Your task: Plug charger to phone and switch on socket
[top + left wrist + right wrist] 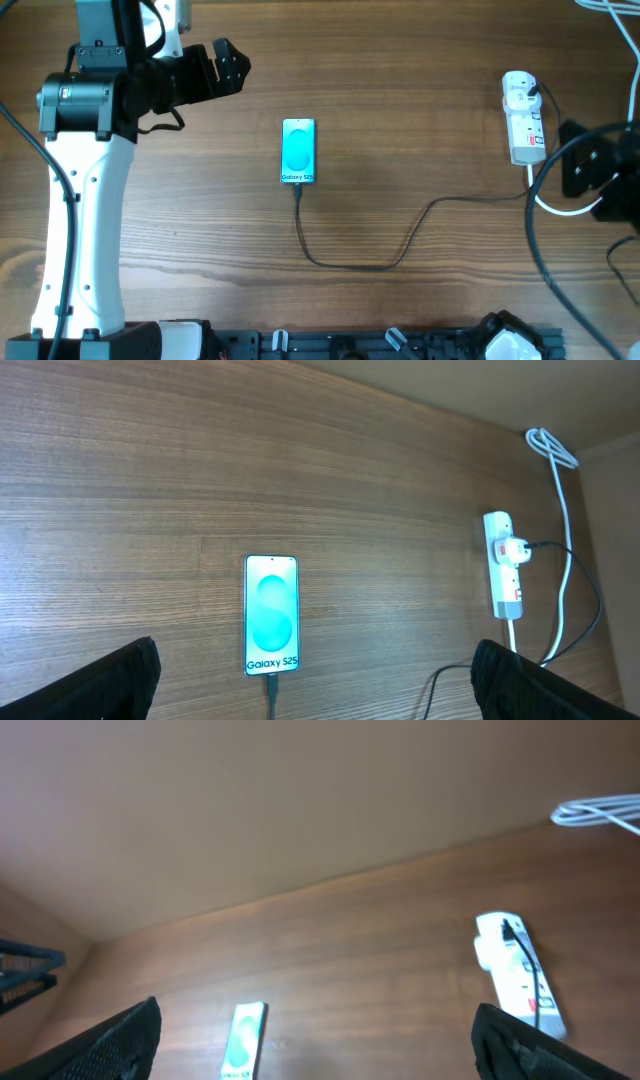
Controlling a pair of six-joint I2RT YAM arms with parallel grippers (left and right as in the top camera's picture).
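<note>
The phone (299, 151) lies flat mid-table, its turquoise screen up. The charger (352, 265), a thin black cable, runs from the phone's near end in a loop toward the socket (523, 120) at the right. In the left wrist view the charger tip (270, 685) sits in the bottom edge of the phone (271, 615). My left gripper (226, 66) hovers open at the upper left, well away from the phone. My right gripper (315, 1020) is open with nothing between its fingers, and it looks over the phone (243, 1040) and the socket (520, 975).
A white power lead (560, 510) trails from the socket (503, 565) toward the table's far right corner. The right arm (605, 170) sits at the right edge just below the socket. The left arm's white base (80, 230) fills the left side. Black hardware lines the front edge (350, 345).
</note>
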